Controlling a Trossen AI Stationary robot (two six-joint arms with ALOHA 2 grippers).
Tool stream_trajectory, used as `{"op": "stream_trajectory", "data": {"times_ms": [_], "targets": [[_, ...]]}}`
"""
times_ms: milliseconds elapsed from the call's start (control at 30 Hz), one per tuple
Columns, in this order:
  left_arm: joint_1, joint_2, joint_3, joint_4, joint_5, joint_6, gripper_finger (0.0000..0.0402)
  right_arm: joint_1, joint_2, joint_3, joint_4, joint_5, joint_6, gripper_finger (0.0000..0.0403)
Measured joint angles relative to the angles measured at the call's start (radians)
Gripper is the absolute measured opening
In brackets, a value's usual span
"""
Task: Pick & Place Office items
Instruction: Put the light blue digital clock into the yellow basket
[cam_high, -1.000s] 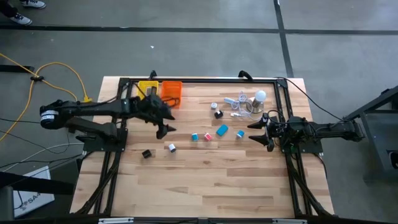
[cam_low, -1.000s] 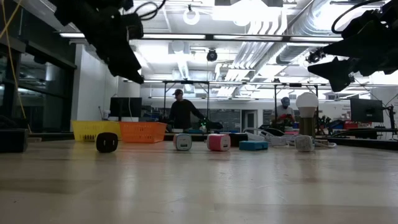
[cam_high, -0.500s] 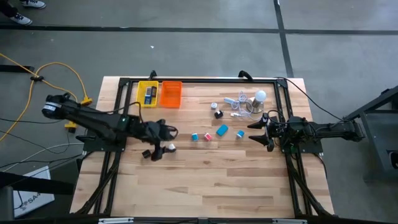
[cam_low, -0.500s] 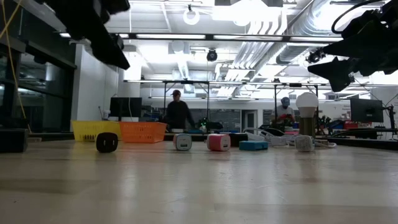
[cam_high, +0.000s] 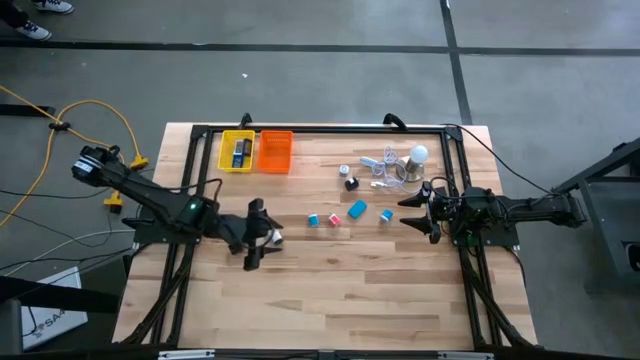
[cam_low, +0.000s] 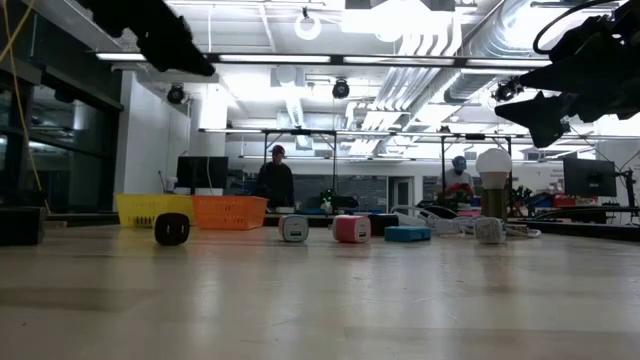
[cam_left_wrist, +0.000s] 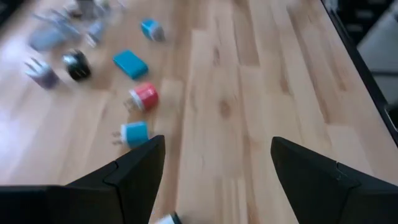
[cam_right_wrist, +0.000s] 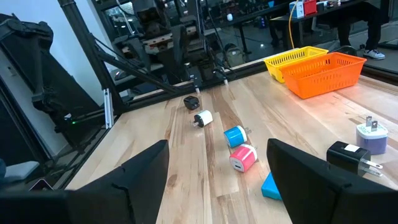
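The left end effector (cam_high: 258, 236) is positioned part open over the white item (cam_high: 275, 237); the right end effector (cam_high: 415, 208), also part open, is held at the bench (cam_high: 330, 290) right side.

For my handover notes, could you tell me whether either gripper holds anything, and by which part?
Nothing is held. The left gripper hangs open above the white charger; the right gripper waits open.

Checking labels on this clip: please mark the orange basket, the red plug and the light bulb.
orange basket (cam_high: 276, 151), high view, its middle.
red plug (cam_right_wrist: 244, 158), right wrist view, its pink-red body.
light bulb (cam_low: 493, 164), low view, its round white globe.
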Motion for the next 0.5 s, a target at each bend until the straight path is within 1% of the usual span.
{"op": "stream_trajectory", "data": {"times_ms": [67,133,267,367,500], "targets": [[0.006,0.007,0.0,0.045,-0.043,0.01,0.0286,0.0,0.0,0.0,0.0,0.0,0.0,0.0259],[0.018,0.022,0.0,0.103,-0.065,0.06,0.0286,0.0,0.0,0.0,0.0,0.0,0.0,0.0258],[0.043,0.059,0.0,0.205,-0.066,0.162,0.0286,0.0,0.0,0.0,0.0,0.0,0.0,0.0259],[0.057,0.078,0.0,0.234,-0.065,0.18,0.0286,0.0,0.0,0.0,0.0,0.0,0.0,0.0259],[0.069,0.091,0.0,0.231,-0.065,0.18,0.0286,0.0,0.0,0.0,0.0,0.0,0.0,0.0259]]}}
